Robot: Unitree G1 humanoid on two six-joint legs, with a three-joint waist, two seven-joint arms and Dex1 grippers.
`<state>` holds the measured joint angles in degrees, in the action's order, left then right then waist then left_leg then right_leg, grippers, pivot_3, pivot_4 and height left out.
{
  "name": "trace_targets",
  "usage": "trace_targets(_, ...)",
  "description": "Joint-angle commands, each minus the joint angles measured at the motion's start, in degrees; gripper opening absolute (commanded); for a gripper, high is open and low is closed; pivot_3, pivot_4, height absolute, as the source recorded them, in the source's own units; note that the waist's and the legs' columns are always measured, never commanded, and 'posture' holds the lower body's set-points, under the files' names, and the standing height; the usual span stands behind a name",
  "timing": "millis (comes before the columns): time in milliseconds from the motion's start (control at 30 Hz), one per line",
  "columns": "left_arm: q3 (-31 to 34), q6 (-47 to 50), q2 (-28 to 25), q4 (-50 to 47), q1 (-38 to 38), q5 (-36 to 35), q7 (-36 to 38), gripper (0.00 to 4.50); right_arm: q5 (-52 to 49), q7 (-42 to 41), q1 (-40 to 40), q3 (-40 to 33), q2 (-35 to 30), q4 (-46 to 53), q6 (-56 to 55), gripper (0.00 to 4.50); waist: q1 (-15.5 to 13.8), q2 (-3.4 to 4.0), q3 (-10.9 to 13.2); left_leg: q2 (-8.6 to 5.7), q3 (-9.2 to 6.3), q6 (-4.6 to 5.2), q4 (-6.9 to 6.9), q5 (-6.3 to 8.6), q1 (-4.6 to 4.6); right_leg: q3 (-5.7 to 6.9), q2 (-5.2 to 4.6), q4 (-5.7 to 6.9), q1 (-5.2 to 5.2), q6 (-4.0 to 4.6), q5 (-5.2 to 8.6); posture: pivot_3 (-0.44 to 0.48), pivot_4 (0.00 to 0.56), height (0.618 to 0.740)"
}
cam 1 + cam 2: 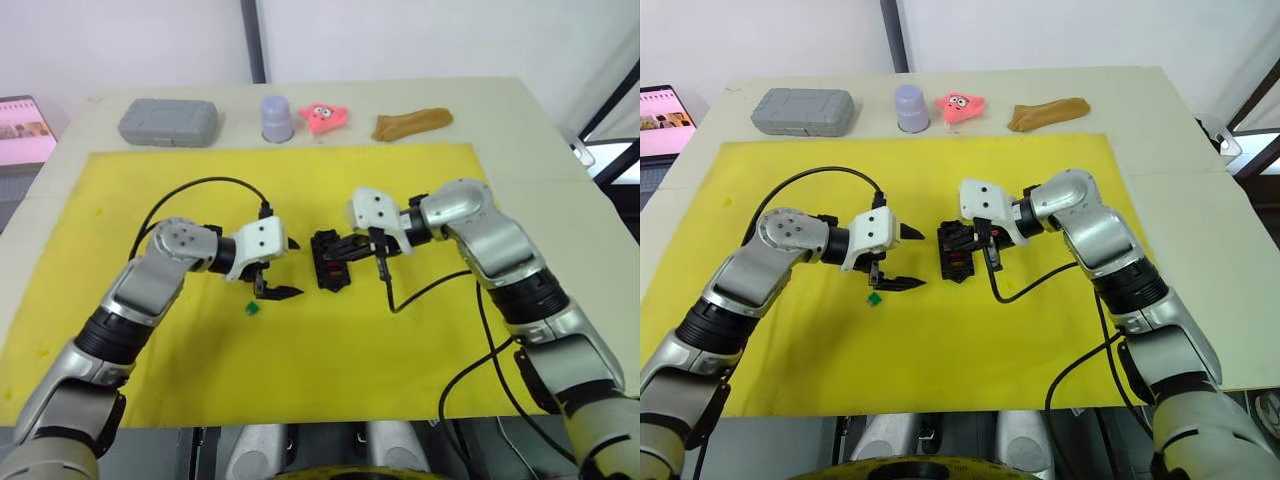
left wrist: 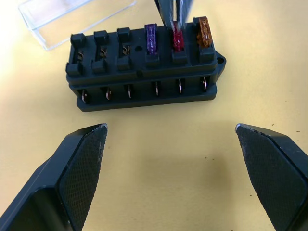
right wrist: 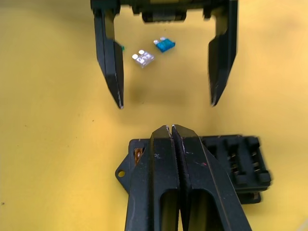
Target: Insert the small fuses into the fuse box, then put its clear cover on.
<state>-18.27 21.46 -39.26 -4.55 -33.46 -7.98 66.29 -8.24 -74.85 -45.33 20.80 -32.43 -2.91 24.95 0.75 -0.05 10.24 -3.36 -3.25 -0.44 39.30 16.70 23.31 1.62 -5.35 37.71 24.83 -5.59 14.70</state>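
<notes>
At the middle of the yellow mat sits the black fuse box, with the right gripper directly over it, its fingers pressed together on the red fuse and pushing it into a slot. That fuse stands between a purple fuse and a tan fuse, both already seated; three slots are empty. The left gripper waits just left of the box with its fingers wide apart, holding nothing. To finish this step well, I judge the right gripper should press straight down, keeping the fuse upright so its blades do not bend, then let go only once its top sits level with its neighbours. If the box slides, the left gripper could brace it. A teal fuse, a grey fuse and a green fuse lie loose on the mat near the left gripper. A clear cover lies just beside the box.
</notes>
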Motion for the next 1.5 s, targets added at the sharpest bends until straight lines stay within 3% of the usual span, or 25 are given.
trace_targets(33, 1.58, -1.06, -0.3, -0.55, -0.79, -0.24, 0.3, 4.5, -0.65, 1.07, -0.78, -1.62, 0.91, -0.91, -1.34, 0.05, 0.0, 0.0, 0.0, 0.0, 0.0, 0.0, 0.0, 0.0, 0.0, 0.0, 0.0, 0.0, 0.0, 0.0, 0.0, 0.0, 0.15, 0.731)
trace_targets(633, 1.63, -1.17, -0.45, -0.79, -1.05, -0.17, 0.31, 4.5, 5.13, 1.25, 1.0, 3.97, -0.17, -8.33, -4.32, 0.05, -0.11, -0.01, -0.02, 0.0, -0.01, 0.0, 0.0, 0.0, -0.15, 0.01, 0.01, -0.01, -0.18, 0.0, 0.0, 0.0, 0.15, 0.731)
trace_targets(800, 2.53, -0.67, -0.57, -0.5, -1.74, -0.93, 0.45, 4.5, 0.74, 0.7, -1.75, -0.35, 0.31, -5.19, -0.69, 0.05, -0.16, -0.02, -0.02, 0.0, -0.02, 0.01, 0.0, 0.0, -0.23, 0.01, 0.01, -0.01, -0.25, 0.0, 0.0, 0.0, 0.15, 0.731)
trace_targets(933, 6.59, 4.8, -0.73, -2.61, -2.48, -6.48, 1.09, 4.5, -4.95, 0.15, -4.73, -5.74, -0.94, -0.12, 6.03, 0.05, -0.07, 0.0, 0.0, 0.0, -0.03, 0.01, 0.0, 0.0, -0.13, 0.0, 0.0, -0.01, -0.15, 0.0, 0.0, 0.0, 0.15, 0.731)
trace_targets(1100, 15.3, 12.59, -6.58, -4.97, -1.51, -13.91, 3.45, 4.5, -7.98, -1.66, -4.99, -10.82, -7.91, 4.58, 8.98, 0.05, -0.02, 0.0, 0.01, 0.01, -0.04, 0.0, 0.0, 0.0, 0.07, 0.0, -0.05, 0.0, 0.08, 0.0, 0.0, 0.0, 0.15, 0.731)
trace_targets(1267, 23.02, 15.0, -18.52, 1.1, 3.42, -15.99, 7.96, 4.5, -7.1, -5.4, 0.67, -14.68, -20.21, 4.63, 5.46, 0.05, -0.02, 0.02, 0.02, 0.02, -0.02, 0.03, -0.05, 0.02, 0.05, 0.01, -0.07, -0.09, 0.04, 0.0, 0.0, 0.0, 0.15, 0.731)
trace_targets(1367, 27.41, 12.85, -25.3, 5.66, 8.82, -15.37, 11.02, 4.5, -6.98, -7.24, 5.42, -17.73, -26.64, 2.81, 2.73, 0.86, -0.01, 0.02, 0.04, 0.02, 0.03, 0.25, -0.07, 0.14, 0.05, 0.01, -0.07, -0.11, 0.04, 0.0, 0.0, 0.0, 0.15, 0.731)
trace_targets(1500, 31.3, 8.49, -29.67, 13.78, 13.24, -13.9, 11.77, 4.5, -5.85, -7.09, 10.01, -20.48, -31.58, -1.77, -1.61, 2.8, -0.03, 0.04, 0.05, 0.04, 0.06, 0.34, -0.08, 0.2, 0.05, 0.01, -0.11, -0.15, 0.04, 0.0, 0.0, 0.0, 0.15, 0.731)
